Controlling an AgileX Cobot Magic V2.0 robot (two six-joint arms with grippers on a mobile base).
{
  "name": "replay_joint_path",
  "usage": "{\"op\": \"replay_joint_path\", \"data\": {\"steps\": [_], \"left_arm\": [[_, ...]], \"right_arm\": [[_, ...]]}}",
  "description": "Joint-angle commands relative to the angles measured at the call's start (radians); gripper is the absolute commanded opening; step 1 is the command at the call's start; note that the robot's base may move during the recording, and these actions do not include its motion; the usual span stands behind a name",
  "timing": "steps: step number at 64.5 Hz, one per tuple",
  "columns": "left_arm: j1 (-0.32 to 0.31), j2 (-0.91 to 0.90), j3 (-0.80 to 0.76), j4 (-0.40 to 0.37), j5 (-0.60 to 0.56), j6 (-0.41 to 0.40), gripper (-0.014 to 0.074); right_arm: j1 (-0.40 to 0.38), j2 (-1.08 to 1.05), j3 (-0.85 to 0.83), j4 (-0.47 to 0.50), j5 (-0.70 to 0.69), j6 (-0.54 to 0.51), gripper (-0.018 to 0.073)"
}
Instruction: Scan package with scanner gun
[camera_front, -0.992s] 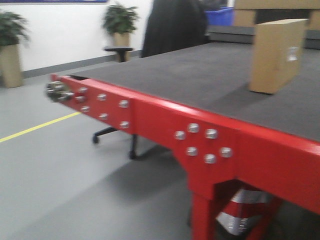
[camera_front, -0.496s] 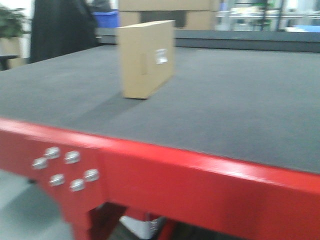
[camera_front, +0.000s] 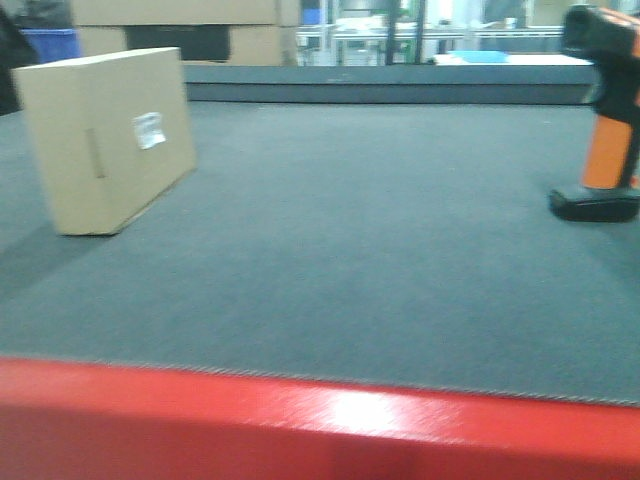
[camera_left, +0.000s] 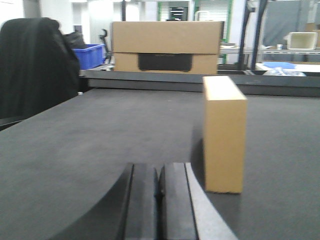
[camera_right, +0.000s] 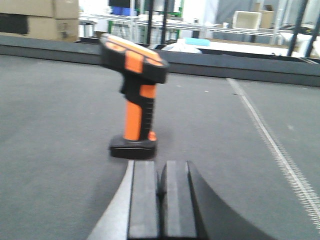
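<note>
Package (camera_front: 105, 140) stands on edge at the left of the bench (camera_front: 380, 260), its white label showing. The scanner gun (camera_front: 610, 150) stands upright on its foot at the right, well apart from it. Left fingers (camera_left: 142, 200) and right fingers (camera_right: 145, 200) are clenched together, grasping nothing. Judging by this, nothing is done yet: picking up the gun, aiming and scanning all remain.

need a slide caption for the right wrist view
Closed right end effector facing the upright scanner gun on the grey table, nothing grasped yet.
</note>
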Motion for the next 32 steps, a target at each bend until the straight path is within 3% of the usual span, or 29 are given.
{"op": "replay_joint_path", "data": {"steps": [1, 32], "left_arm": [[-0.003, -0.003, -0.003, -0.006, -0.02, -0.007, -0.0111], [-0.003, -0.003, -0.003, -0.006, -0.02, -0.007, -0.0111]], "right_arm": [[-0.001, -0.003, 0.0, -0.005, -0.018, 0.0, -0.0154], [0.012, -0.003, 0.0, -0.005, -0.018, 0.0, -0.0154]]}}
